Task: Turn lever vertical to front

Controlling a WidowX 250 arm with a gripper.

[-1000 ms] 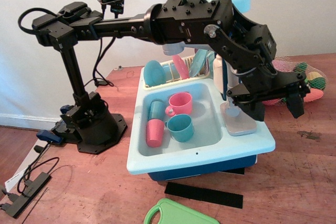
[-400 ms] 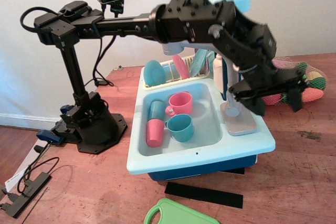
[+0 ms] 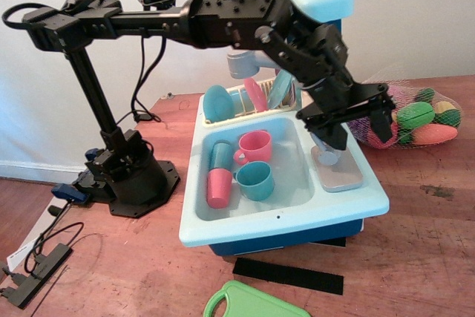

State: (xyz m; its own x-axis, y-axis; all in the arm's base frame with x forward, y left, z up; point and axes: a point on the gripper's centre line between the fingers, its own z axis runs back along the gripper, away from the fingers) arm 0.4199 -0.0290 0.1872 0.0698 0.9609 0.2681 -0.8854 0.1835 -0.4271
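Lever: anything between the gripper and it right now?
Nothing visible stands between them. The gripper hangs open directly above the grey tap base on the sink's right ledge. The gripper's own body hides the lever, so I can't confirm contact. The cups in the basin sit well aside.

The arm [image 3: 223,24] was black. The sink [image 3: 282,213] was light blue. Inside were a pink cup [image 3: 254,146], a teal cup [image 3: 256,180] and a pink tumbler [image 3: 220,187]. The surface [image 3: 423,257] was reddish brown wood. The strip [image 3: 288,274] was black.
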